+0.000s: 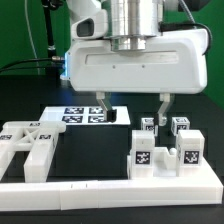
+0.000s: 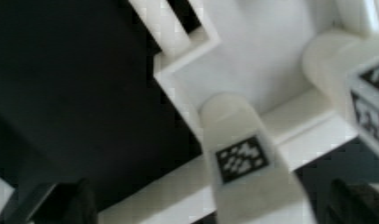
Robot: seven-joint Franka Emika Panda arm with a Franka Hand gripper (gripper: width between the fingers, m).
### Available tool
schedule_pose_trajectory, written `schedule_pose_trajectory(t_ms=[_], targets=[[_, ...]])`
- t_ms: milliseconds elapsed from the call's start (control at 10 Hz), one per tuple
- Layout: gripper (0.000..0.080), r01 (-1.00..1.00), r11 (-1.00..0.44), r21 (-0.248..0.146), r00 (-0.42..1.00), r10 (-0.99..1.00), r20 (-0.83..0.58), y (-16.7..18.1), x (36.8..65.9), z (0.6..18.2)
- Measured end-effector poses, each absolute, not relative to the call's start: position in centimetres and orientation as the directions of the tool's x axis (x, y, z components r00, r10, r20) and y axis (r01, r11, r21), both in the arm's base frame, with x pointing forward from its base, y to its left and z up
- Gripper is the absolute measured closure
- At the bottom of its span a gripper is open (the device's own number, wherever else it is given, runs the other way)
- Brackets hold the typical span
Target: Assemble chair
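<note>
The chair lies in loose white tagged pieces. A flat slatted piece rests at the exterior view's left. Several small blocky pieces with cube-topped posts stand at the right. My gripper hangs open above the table between them, its fingertips clear of every part. In the wrist view my gripper shows as two dark fingers set wide apart. Below them lies a white rounded piece with a tag; a second piece sits beside it. Nothing is held.
The marker board lies flat behind the gripper. A long white L-shaped border rail runs along the front and up the right side. The table is black between the slatted piece and the blocks.
</note>
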State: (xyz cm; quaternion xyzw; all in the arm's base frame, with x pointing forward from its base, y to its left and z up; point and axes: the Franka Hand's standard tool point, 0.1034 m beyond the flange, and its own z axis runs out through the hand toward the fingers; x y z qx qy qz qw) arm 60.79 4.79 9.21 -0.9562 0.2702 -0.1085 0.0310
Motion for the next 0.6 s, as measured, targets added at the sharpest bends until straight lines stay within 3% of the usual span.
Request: schedule_pose_trajectory(t_ms=[200,400,500,600], targets=[[0.0151,-0.424,-0.900,-0.099,0.878,-0.436,0.199,5.1,60.7,9.1],[0.0151,-0.258,-0.965,-0.053,0.939,-0.264,0.220,4.7,60.7,8.9],[0.0151,-0.121,-0.993,-0.011,0.961,-0.120,0.250,3.8,60.8,8.2],[0.0151,-0.100,-0.995,0.000,0.955,-0.096,0.281,3.2,60.9,7.6]])
